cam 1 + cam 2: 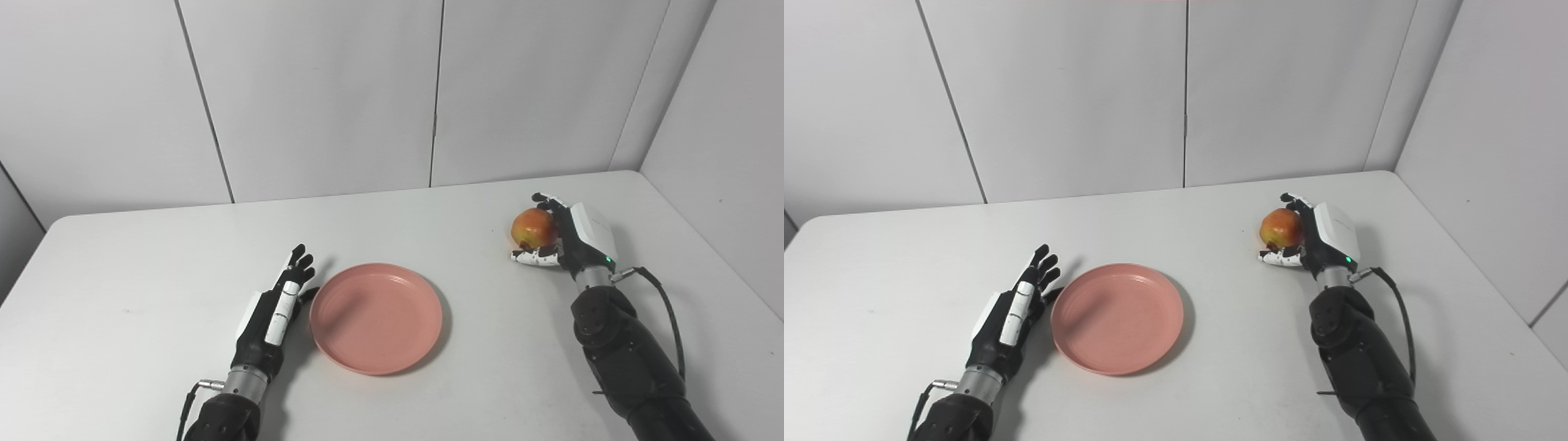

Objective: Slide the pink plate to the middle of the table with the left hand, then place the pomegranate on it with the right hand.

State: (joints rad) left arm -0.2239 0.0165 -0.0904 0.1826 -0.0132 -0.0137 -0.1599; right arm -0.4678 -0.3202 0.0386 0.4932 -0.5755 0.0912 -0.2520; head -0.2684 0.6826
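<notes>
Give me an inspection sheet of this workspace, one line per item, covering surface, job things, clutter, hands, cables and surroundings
Surface: white table, mostly bare.
Job's things: pink plate empty, flat, near the table's middle; pomegranate at the right, not on the plate.
Clutter: nothing seen.
Hands: left hand open, fingers straight, against the plate's left rim; right hand wrapped around the pomegranate.
Cables: black cable looping from the right wrist; short cable at the left wrist.
Surroundings: white wall panels behind and to the right.
</notes>
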